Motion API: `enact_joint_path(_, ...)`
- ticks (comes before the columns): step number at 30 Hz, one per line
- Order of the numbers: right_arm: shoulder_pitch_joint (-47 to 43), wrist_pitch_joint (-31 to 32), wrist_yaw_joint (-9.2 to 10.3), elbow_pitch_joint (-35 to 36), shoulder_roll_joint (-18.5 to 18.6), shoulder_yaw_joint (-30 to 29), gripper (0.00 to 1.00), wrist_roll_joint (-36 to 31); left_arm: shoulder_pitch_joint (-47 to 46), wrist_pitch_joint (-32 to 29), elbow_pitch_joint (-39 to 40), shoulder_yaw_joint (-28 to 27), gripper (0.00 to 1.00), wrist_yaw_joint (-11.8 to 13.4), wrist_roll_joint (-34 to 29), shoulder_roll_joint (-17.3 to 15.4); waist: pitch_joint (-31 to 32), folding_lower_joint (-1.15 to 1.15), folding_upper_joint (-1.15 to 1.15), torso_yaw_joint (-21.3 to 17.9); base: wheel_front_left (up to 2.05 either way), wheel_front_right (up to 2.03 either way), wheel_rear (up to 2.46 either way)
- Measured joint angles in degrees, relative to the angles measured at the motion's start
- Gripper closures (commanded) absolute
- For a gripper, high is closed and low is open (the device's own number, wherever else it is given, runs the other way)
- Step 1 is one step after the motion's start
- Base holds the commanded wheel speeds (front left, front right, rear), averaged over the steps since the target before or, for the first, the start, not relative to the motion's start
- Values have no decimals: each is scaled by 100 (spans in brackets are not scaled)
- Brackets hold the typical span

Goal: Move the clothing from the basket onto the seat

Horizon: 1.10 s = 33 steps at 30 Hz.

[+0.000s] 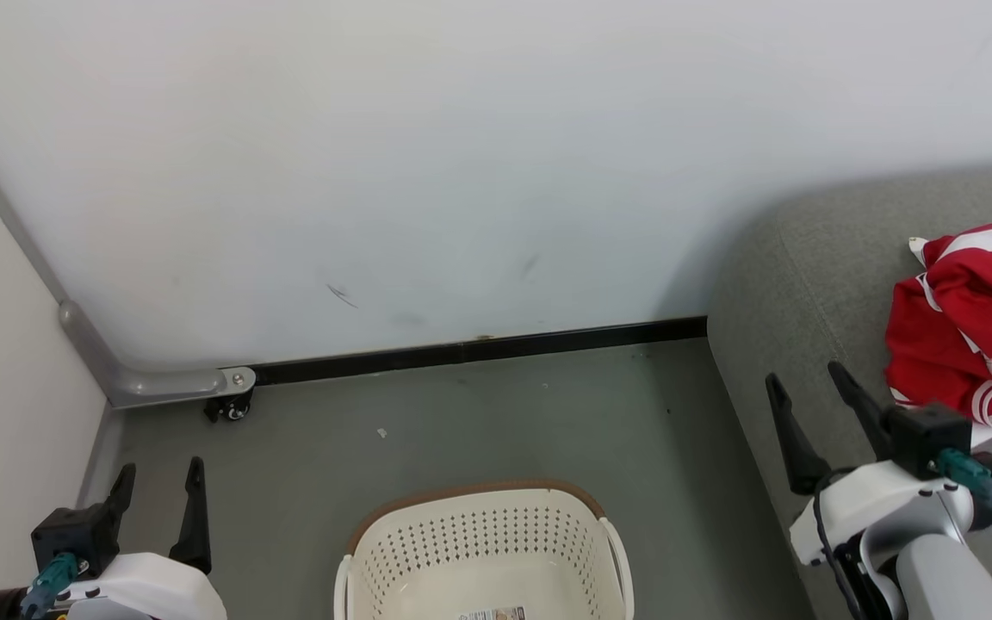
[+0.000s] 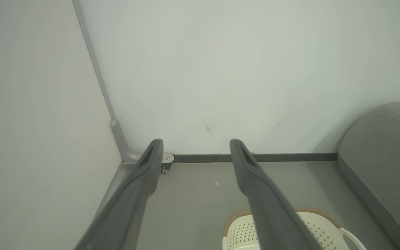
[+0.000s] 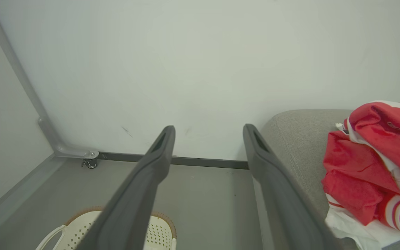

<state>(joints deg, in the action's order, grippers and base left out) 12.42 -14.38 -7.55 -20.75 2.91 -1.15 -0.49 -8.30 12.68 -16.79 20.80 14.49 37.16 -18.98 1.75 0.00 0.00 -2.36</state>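
The red clothing (image 1: 974,314) with white stripes lies bunched on the grey seat (image 1: 797,267) at the right; in the right wrist view the clothing (image 3: 370,163) rests on white fabric (image 3: 352,225). The cream basket (image 1: 483,551) with a brown rim stands on the floor at bottom centre, its inside bare with a label on the bottom. My left gripper (image 1: 158,484) is open at lower left, holding nothing. My right gripper (image 1: 806,387) is open over the seat's front edge, just left of the clothing and apart from it.
A white wall (image 1: 418,172) with a black baseboard (image 1: 479,349) runs behind the grey floor (image 1: 479,422). A grey rail with a small caster (image 1: 233,405) sits in the left corner, beside a pale side panel (image 1: 5,413).
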Motion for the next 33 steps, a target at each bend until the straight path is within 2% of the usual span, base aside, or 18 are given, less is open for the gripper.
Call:
enact_joint_path(5, -234, 0, 0, 121, -16, 13, 0, 24, 133, 5, 62, -81, 0, 49, 24, 1, 97, 0, 0, 45, 0, 0, 0)
enact_joint_path(16, -782, 1, 0, 447, -38, 208, 0, 517, 454, 52, 218, -170, 0, 100, 66, -56, 237, 0, 0, 148, 0, 0, 0)
enact_joint_path(33, -1133, 3, 0, 895, -43, 297, 0, 679, 610, 59, 533, -270, 0, 151, 66, -138, 151, 0, 0, 156, 0, 0, 0)
